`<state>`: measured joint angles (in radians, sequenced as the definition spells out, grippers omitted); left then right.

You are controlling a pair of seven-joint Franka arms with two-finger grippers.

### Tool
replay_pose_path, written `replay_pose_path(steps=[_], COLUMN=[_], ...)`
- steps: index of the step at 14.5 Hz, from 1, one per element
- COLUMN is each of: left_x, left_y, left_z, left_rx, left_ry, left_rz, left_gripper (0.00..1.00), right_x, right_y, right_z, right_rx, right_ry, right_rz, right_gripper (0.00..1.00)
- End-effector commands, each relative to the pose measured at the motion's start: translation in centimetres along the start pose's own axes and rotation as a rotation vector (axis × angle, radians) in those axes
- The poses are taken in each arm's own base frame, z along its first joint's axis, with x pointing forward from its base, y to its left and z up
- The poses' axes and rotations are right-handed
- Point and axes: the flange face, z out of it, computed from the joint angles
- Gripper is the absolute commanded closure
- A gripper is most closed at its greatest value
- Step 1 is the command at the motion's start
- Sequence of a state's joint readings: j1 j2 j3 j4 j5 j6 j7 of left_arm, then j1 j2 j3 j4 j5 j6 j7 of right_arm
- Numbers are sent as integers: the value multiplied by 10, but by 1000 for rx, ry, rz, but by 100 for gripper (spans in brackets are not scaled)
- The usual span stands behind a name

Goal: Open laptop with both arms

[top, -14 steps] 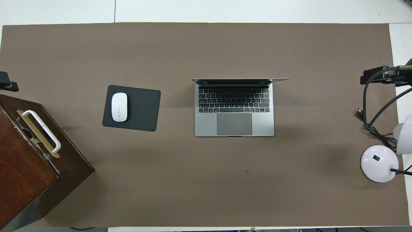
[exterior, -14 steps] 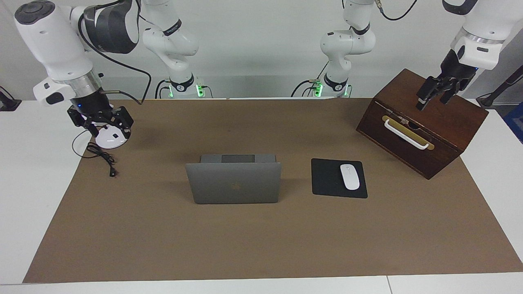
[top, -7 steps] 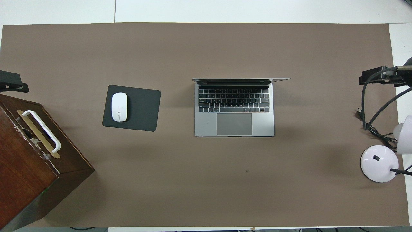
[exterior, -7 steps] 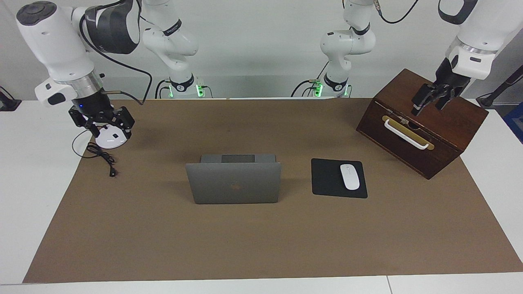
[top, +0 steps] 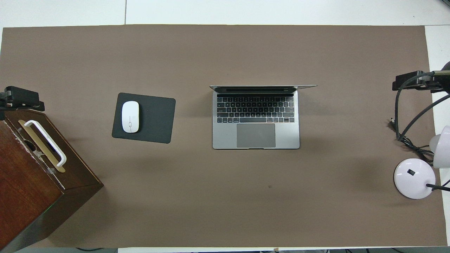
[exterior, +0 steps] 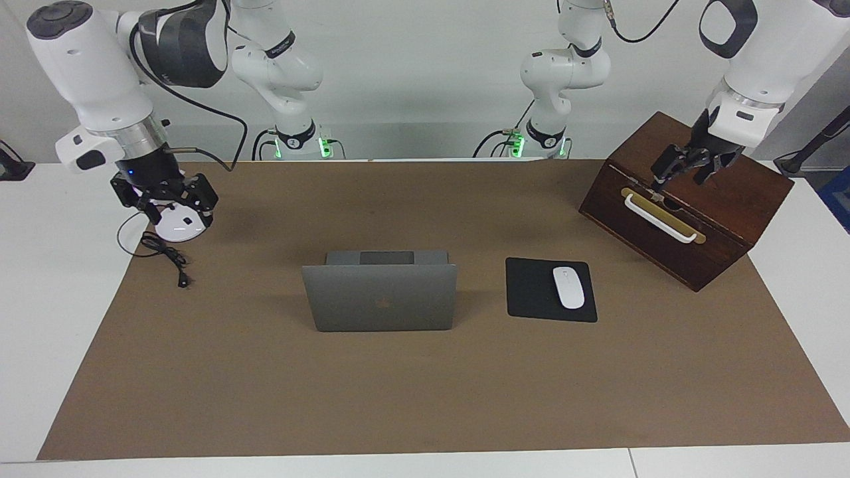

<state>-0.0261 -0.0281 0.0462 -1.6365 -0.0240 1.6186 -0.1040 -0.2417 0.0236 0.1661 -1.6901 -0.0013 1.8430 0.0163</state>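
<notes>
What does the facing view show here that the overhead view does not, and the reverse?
Only the facing view shows the laptop lid's back with its logo, the arm bodies, the left gripper over the wooden box, and the right gripper over the white lamp base.

Only the overhead view shows the keyboard and trackpad.

Both show the laptop standing open, and the white mouse on the black mouse pad beside it.

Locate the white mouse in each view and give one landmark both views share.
Facing view: the mouse lies on the black pad, right of centre.
Overhead view: the mouse lies on the pad, left of centre.
Shared landmark: the open laptop beside the pad.
</notes>
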Motion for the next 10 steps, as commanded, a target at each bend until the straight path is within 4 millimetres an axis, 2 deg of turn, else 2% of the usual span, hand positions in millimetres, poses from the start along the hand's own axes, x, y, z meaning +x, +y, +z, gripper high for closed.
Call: replay_pose_path(steps=[1, 3, 10], left_x=[-1, 1, 1], left_y=[0, 0, 2], left_z=[-5, -4, -3], left_rx=[19, 19, 13], left_ry=[27, 47, 52], left_rz=[52, 167, 148], left_gripper=[0, 0, 0], right_x=[-4, -4, -3], right_y=[1, 1, 2], right_z=[0, 0, 1], right_rx=[-3, -3, -3], right_ry=[16, 16, 15], right_rz=[9, 9, 10], right_gripper=[0, 0, 0])
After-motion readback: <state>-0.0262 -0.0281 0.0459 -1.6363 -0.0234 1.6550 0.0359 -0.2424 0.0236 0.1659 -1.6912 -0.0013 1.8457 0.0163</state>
